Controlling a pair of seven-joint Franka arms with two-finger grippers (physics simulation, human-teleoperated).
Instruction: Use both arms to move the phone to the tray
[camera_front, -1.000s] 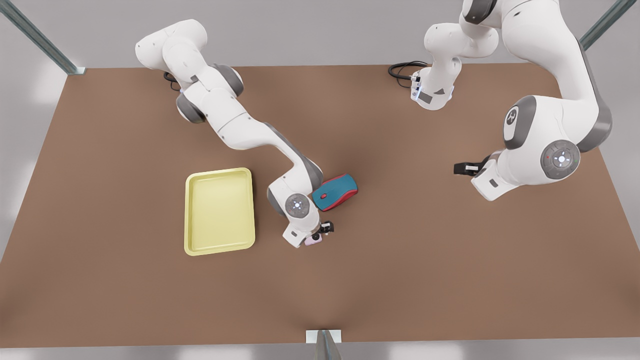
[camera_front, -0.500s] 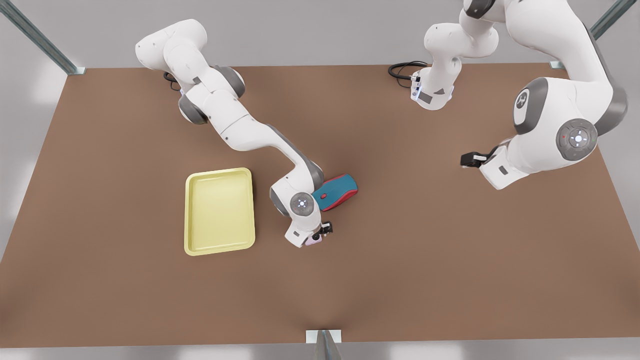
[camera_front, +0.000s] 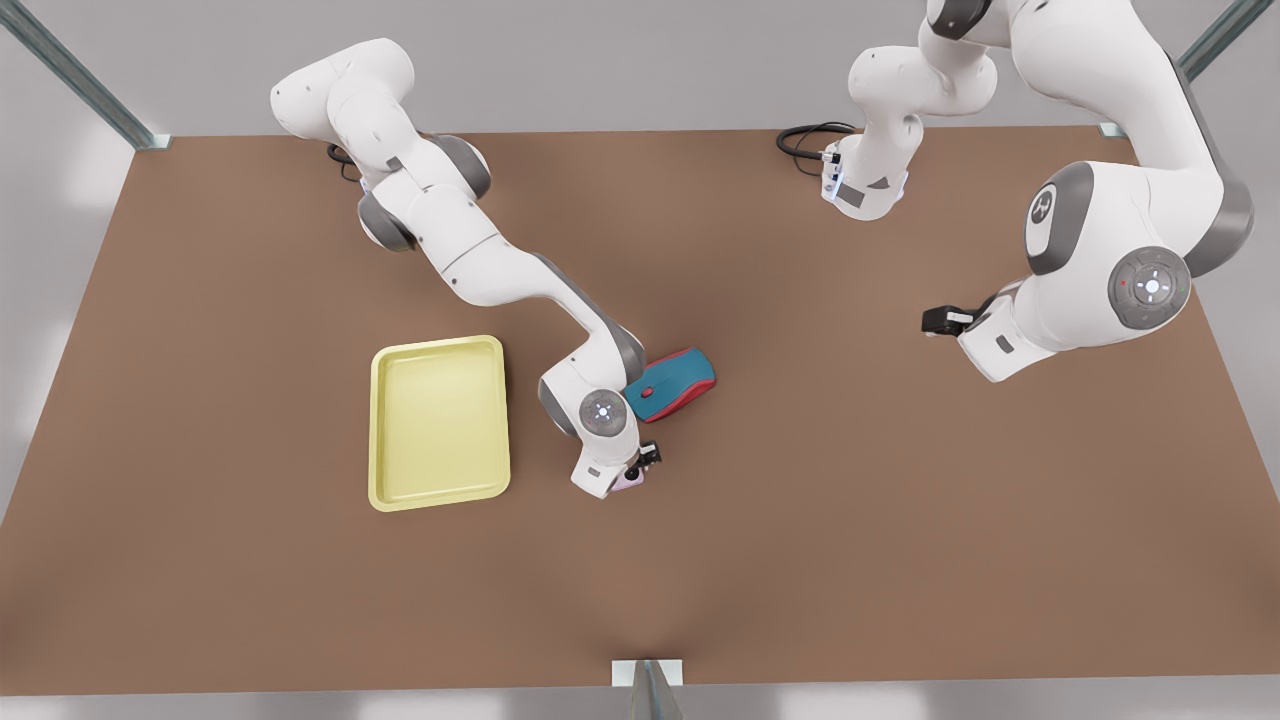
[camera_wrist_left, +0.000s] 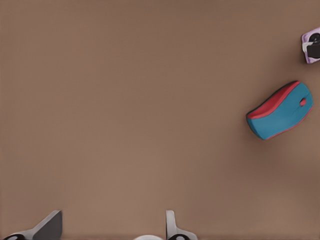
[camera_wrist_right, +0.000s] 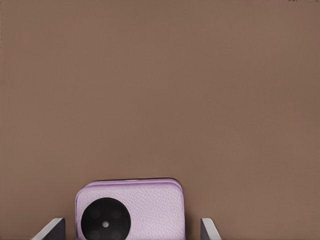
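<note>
Right claw (camera_front: 640, 470) edged closer, fingers apart astride phone (camera_wrist_right: 129, 210); left claw (camera_front: 935, 321) apart.

**Camera placement across three views**

The whole brown table (camera_front: 800, 520) is seen from high above in the front view, looking steeply down. The right wrist view is aimed straight down from close range, with the phone (camera_wrist_right: 129, 210) seen large. The left wrist view is set higher, facing down; the phone and the mouse (camera_wrist_left: 281, 111) are shared with the front view.
</note>
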